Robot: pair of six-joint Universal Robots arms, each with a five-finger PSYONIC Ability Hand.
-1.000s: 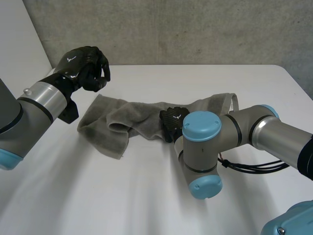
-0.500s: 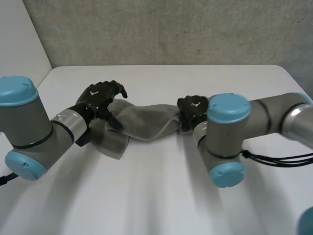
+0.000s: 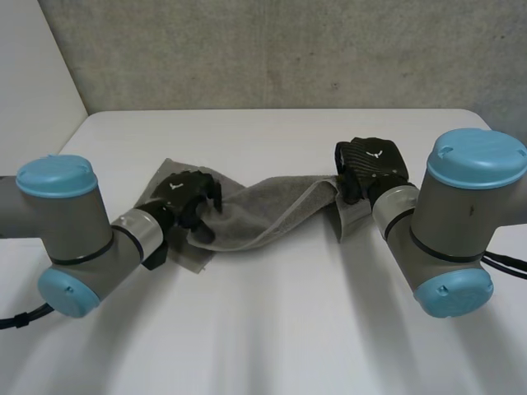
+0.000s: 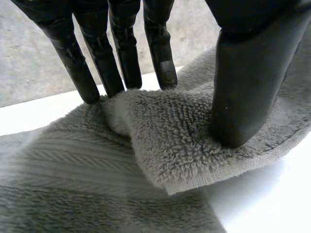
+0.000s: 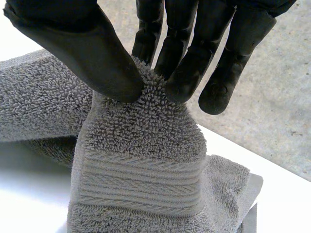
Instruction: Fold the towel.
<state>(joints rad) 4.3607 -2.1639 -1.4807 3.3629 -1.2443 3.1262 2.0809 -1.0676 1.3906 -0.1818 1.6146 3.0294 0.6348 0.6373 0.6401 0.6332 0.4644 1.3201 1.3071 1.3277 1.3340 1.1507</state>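
Nearest the near edge of the white table (image 3: 272, 329), the two arms are reaching in from either side, the left arm (image 3: 66, 239) by the left edge and the right arm (image 3: 461, 222) by the right edge, each with its light-blue caps showing.

A little farther in, the left hand (image 3: 183, 197) is resting on the left end of the grey towel (image 3: 263, 210), which is lying flat on the table there, toward the left edge. In the left wrist view this hand's fingers (image 4: 119, 53) are standing nearly straight, with their tips down behind a raised ridge of the towel (image 4: 184, 145), while the thumb (image 4: 248, 73) is pressing into the pile on the ridge's other side, so the fold is being pinched between them.

From there the towel is running as a bunched band across the middle of the table, rising slightly toward the right.

Farther back, the right hand (image 3: 372, 163) is holding the towel's right end off the table. In the right wrist view its thumb (image 5: 82, 48) and fingers (image 5: 187, 58) are closing together on a tuft at the top of the cloth, and the towel (image 5: 141, 174) is hanging down from that pinch, its woven border stripe showing below the fingertips.

Beyond the far edge, a grey concrete wall (image 3: 288, 49) is standing.
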